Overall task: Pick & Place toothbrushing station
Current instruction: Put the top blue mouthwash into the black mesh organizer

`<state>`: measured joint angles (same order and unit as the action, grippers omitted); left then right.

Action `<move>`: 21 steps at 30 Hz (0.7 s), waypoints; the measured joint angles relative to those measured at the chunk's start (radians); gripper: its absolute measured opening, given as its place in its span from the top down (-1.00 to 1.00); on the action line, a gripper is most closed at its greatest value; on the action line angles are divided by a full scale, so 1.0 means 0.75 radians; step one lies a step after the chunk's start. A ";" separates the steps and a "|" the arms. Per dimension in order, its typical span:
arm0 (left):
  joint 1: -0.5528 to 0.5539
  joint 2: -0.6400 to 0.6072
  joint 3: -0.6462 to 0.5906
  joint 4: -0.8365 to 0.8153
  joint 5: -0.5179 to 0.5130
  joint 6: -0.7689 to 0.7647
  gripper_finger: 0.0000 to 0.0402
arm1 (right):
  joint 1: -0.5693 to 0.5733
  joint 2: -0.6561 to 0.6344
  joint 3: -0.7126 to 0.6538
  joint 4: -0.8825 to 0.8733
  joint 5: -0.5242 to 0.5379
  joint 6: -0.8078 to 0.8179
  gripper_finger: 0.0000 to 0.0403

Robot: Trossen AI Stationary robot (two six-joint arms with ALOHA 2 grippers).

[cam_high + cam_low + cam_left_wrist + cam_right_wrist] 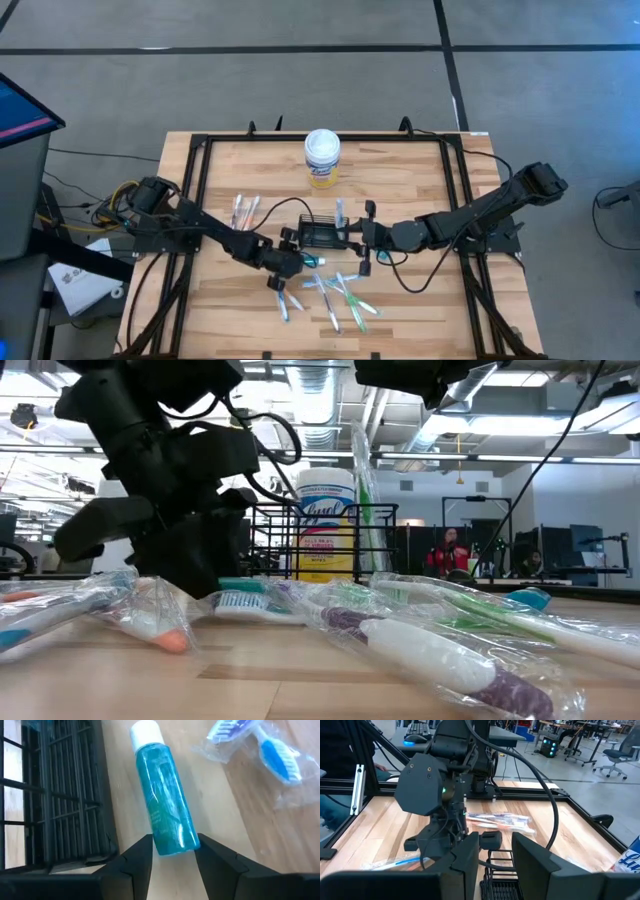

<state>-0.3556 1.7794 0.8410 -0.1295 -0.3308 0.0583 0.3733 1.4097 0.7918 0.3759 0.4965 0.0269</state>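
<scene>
The black wire-mesh holder (pixel 322 234) stands on its base at the table's middle, with a toothbrush (pixel 340 211) upright in its right end. It also shows in the left wrist view (pixel 60 795). My left gripper (pixel 296 262) is low at the holder's near side, part open around a teal bottle with a white cap (pixel 162 790). My right gripper (pixel 496 855) is open and empty above the holder's right end (pixel 497 875). It shows high at the top of the low view (pixel 430 375). My left gripper has the teal bottle's base end (pixel 172 842) between its two fingers, one on each side. The fingers come steeply down from the table's left to the bottle. The bottle lies level, cap toward the right; I cannot tell whether it rests on the table.
Several wrapped toothbrushes (pixel 340 292) lie scattered near the holder's near side, and more packets (pixel 245 210) lie to its far left. A white canister with a yellow label (pixel 322 158) stands at the far middle. A black frame (pixel 200 150) rims the table.
</scene>
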 joint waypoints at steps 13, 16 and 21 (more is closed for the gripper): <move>-0.008 0.010 -0.002 0.057 -0.026 -0.085 0.46 | 0.000 0.000 0.000 -0.002 -0.001 0.000 0.47; -0.009 0.015 -0.002 0.065 -0.031 -0.118 0.56 | 0.000 0.000 -0.001 -0.002 -0.001 0.000 0.47; -0.029 0.017 -0.003 0.068 -0.041 -0.143 0.61 | 0.000 0.000 0.000 -0.002 -0.002 0.000 0.47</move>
<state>-0.3773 1.7920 0.8388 -0.0788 -0.3617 -0.0489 0.3733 1.4097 0.7917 0.3744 0.4953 0.0269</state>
